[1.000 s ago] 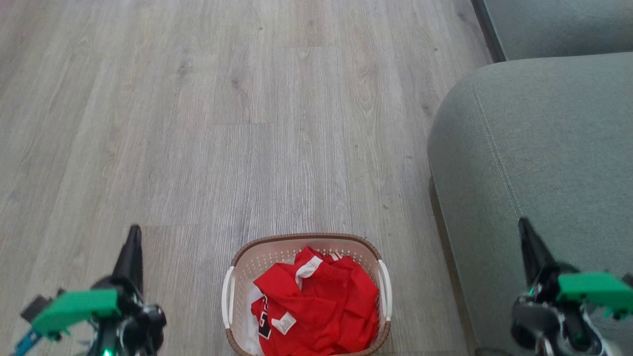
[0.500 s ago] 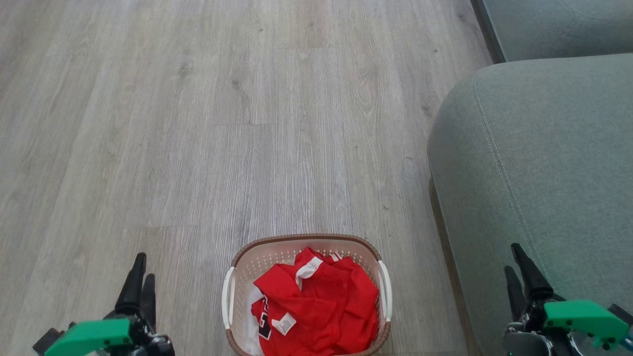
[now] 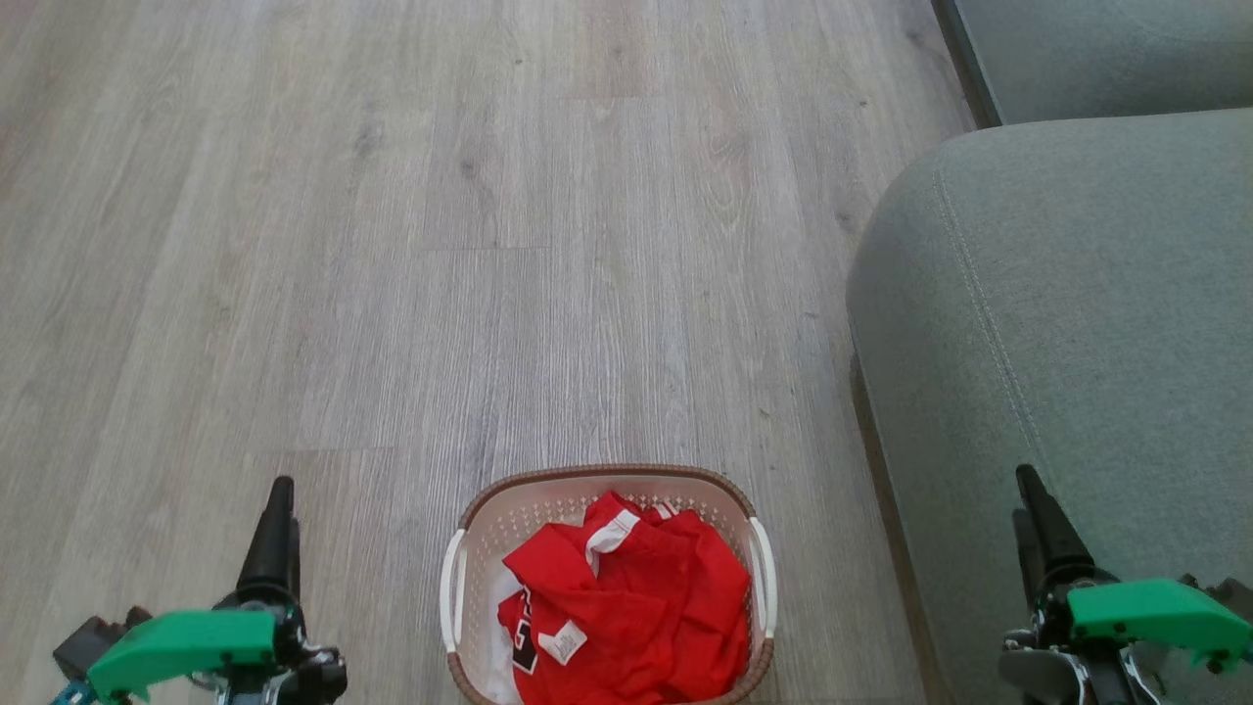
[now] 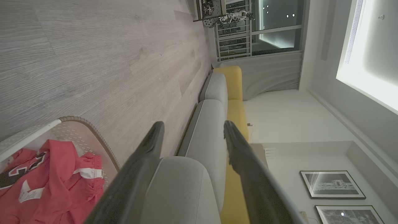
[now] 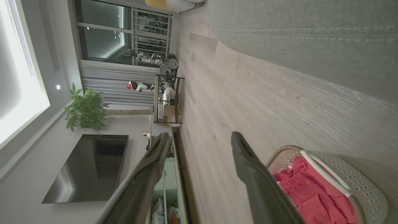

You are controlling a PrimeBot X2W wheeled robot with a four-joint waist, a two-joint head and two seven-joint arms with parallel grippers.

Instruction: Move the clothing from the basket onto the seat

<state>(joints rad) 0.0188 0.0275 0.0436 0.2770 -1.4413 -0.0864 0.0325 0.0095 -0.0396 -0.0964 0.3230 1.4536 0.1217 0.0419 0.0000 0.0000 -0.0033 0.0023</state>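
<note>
Basket (image 3: 529,509) on grey wood floor (image 3: 489,245).

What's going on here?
Nothing is picked up yet. The red jersey and shorts lie heaped in the cream laundry basket on the wood floor, beside the grey-green sofa seat. The left pincer and right pincer hover open and empty, one on each side of the basket.

- Head camera looks steeply down from above the basket (image 3: 607,472), fairly near.
- Left wrist camera, rolled sideways, looks low across the basket.
- Right wrist camera does likewise from the opposite side; all three share the basket.
</note>
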